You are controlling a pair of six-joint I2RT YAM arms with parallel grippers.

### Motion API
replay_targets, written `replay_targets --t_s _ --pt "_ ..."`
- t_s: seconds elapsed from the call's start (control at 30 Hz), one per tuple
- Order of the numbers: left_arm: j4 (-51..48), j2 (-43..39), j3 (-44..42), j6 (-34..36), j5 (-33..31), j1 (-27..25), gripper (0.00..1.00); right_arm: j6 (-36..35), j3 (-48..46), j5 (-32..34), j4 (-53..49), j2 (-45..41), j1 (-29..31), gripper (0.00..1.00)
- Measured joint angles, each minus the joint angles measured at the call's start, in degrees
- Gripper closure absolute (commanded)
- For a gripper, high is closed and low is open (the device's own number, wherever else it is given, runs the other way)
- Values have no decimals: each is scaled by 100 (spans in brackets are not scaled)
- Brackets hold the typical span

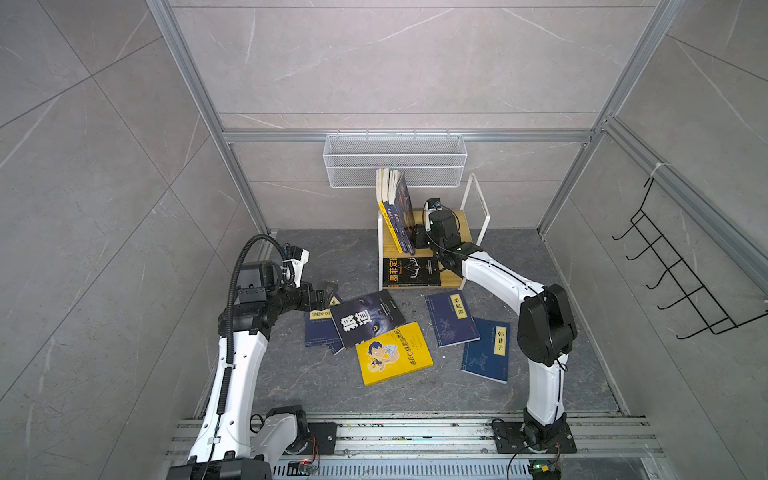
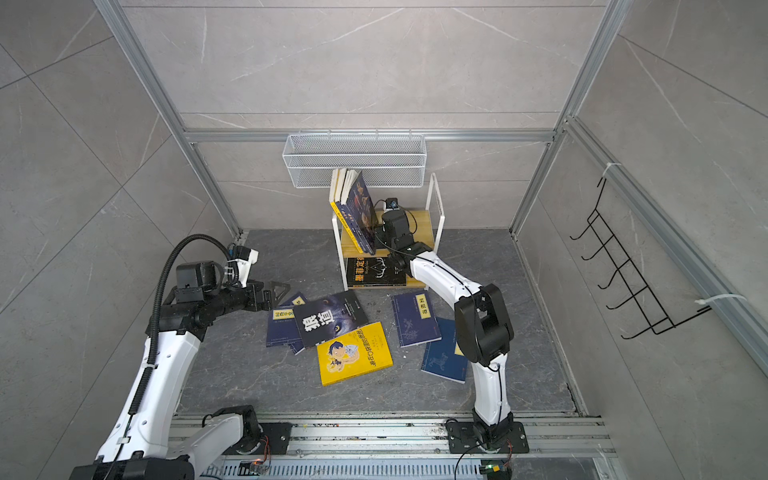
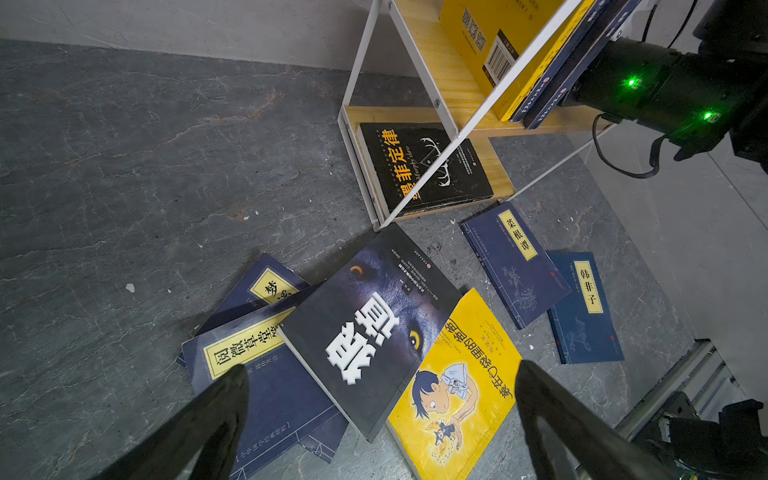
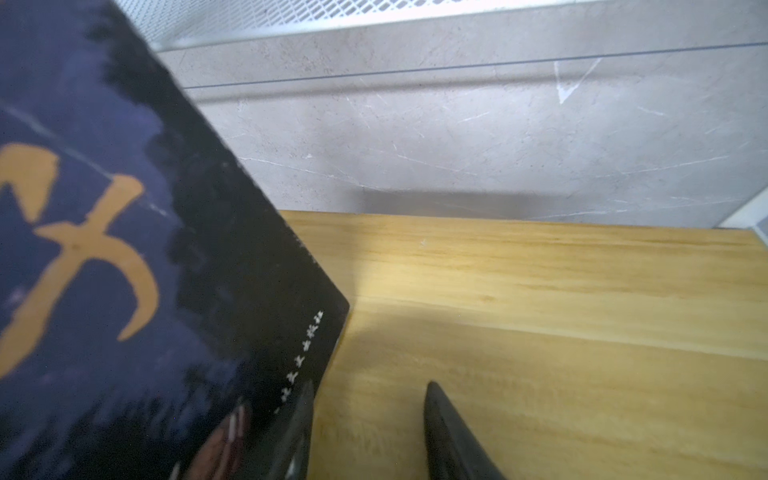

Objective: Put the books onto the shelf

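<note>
right wrist: right claw (image 4: 370,388) parted beside dark book (image 4: 124,249) on shelf (image 4: 540,311)

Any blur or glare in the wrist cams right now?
Right wrist view: the dark navy book cover with orange lettering is close and soft, the light wooden shelf board sharper. Left wrist view: the yellow cartoon-cover book is crisp, the left claw blurred.

The black book (image 3: 428,170) on the lower board of the shelf (image 3: 496,171) reads "墨菲定律" and "Murphy's law". The wolf book (image 3: 365,332) reads "狼道"; the yellow book (image 3: 457,386), "装在口袋里的爸爸". Yellow labels read "阅微草堂" on the left navy book (image 3: 282,399), "菜根谭" on the middle navy book (image 3: 515,270), "韩非子" on the right navy book (image 3: 584,316).
</note>
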Motion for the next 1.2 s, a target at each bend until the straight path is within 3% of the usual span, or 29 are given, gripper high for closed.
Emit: replay_targets --t_s 1.2 --pt "48 0 -83 0 4 0 0 426 459 258 -525 151 94 53"
